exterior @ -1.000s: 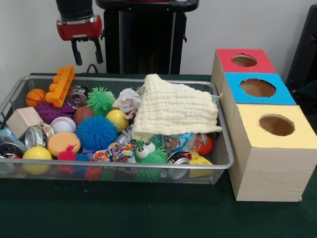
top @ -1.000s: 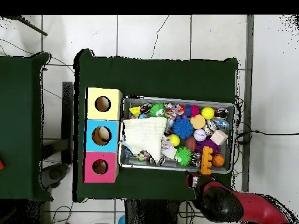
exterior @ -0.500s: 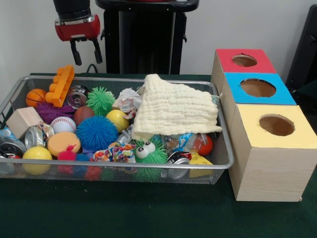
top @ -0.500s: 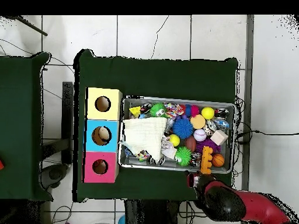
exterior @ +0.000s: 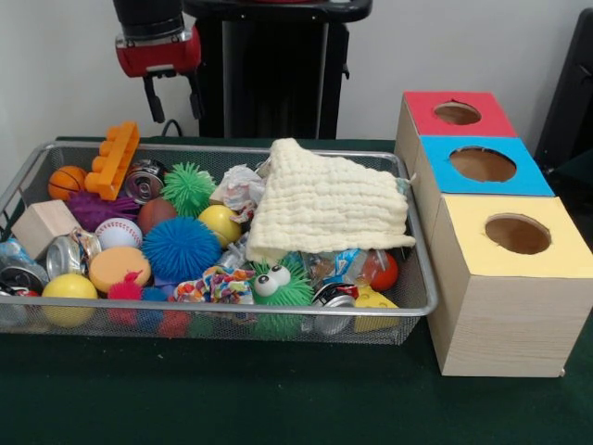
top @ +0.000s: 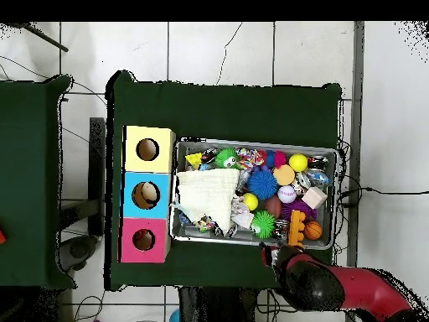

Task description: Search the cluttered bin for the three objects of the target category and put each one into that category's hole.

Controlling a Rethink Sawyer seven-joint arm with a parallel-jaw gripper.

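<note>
Cream cloth (exterior: 326, 204) hides much of the wire bin (exterior: 415, 278), so lift it first. The gripper (exterior: 172, 93) hovers behind the bin, fingers spread and empty; which toys are targets I cannot tell.

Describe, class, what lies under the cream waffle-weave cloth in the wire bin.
Below the cream waffle-weave cloth's front edge, crinkly wrappers, an orange-red ball and a green fuzzy toy with googly eyes show. Whatever sits under its middle is covered.
</note>
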